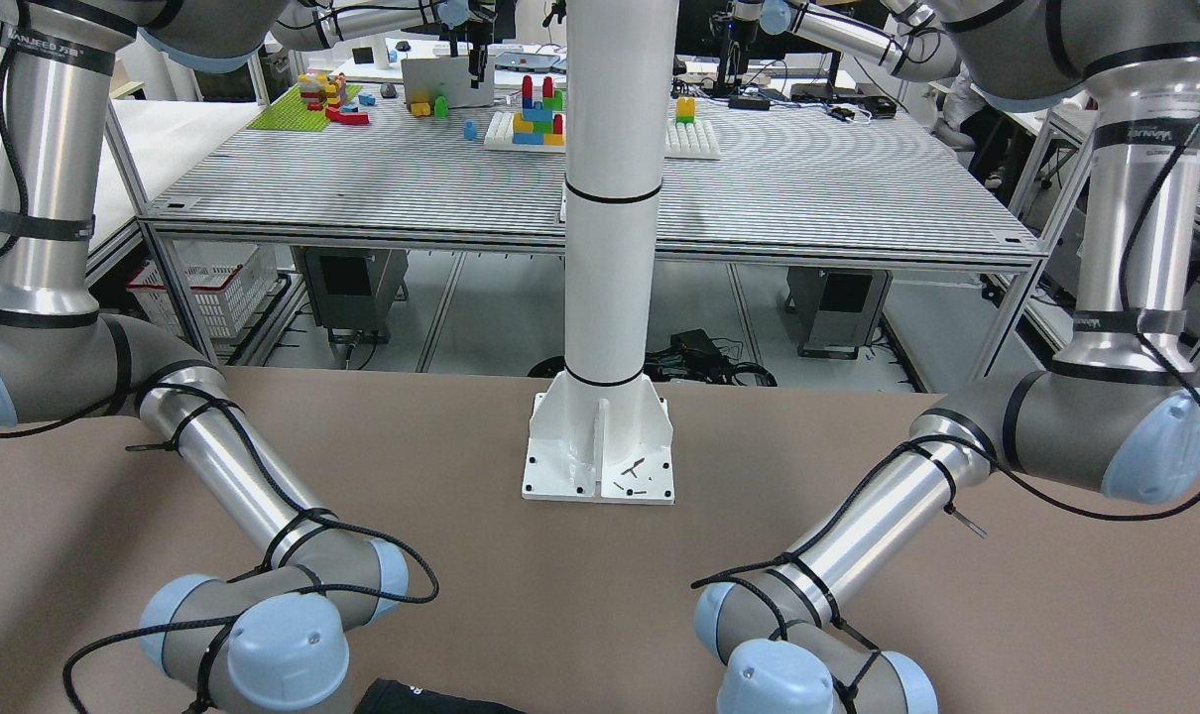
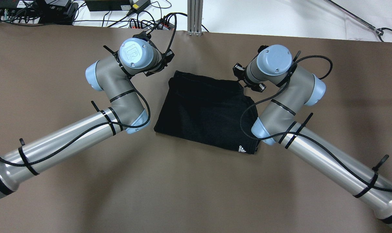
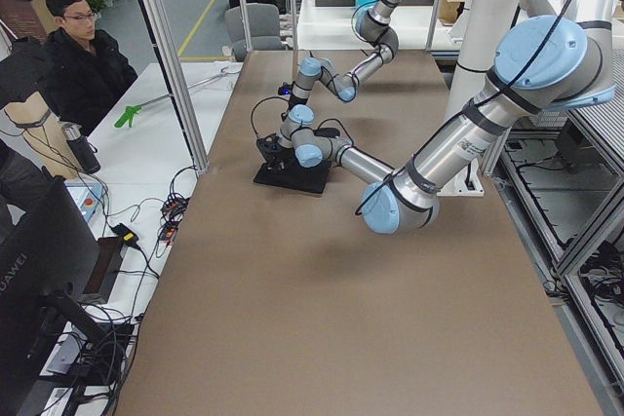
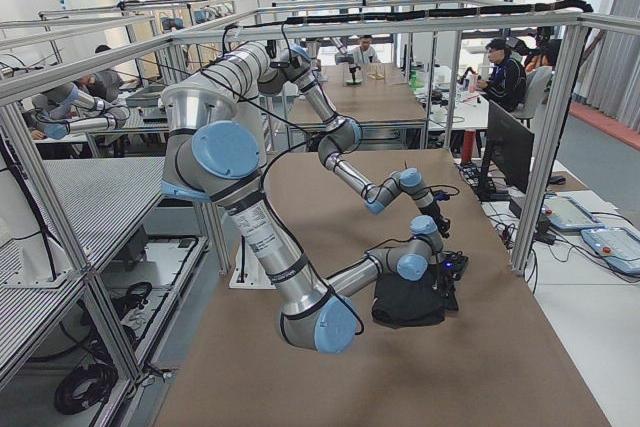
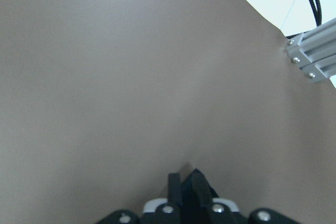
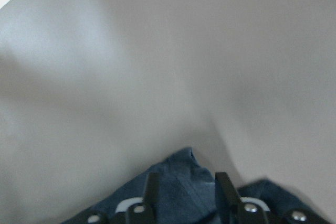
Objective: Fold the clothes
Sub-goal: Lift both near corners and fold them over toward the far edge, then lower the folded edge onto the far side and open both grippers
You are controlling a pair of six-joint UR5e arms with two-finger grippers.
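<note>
Overhead exterior: tabletop (image 2: pixel 196 181) carries the garment (image 2: pixel 205 110) near the middle of its far edge, already a compact rectangle. Left gripper (image 5: pixel 184 178) fingers together, empty and raised near a corner; right gripper (image 6: pixel 187 178) fingers apart, raised above the cloth. You likely have another fold left.

A black garment (image 2: pixel 205 111) of plain matte fabric lay folded flat on the brown desk (image 2: pixel 53 194), in the middle of the overhead frame. It made a rough four-sided shape, narrower along its top edge and wider at the bottom, with the lower edge slanting down toward the right. A small white mark (image 2: pixel 242 149) sat by its lower right corner. In the front-facing view only a sliver showed at the bottom edge, left of centre.
</note>
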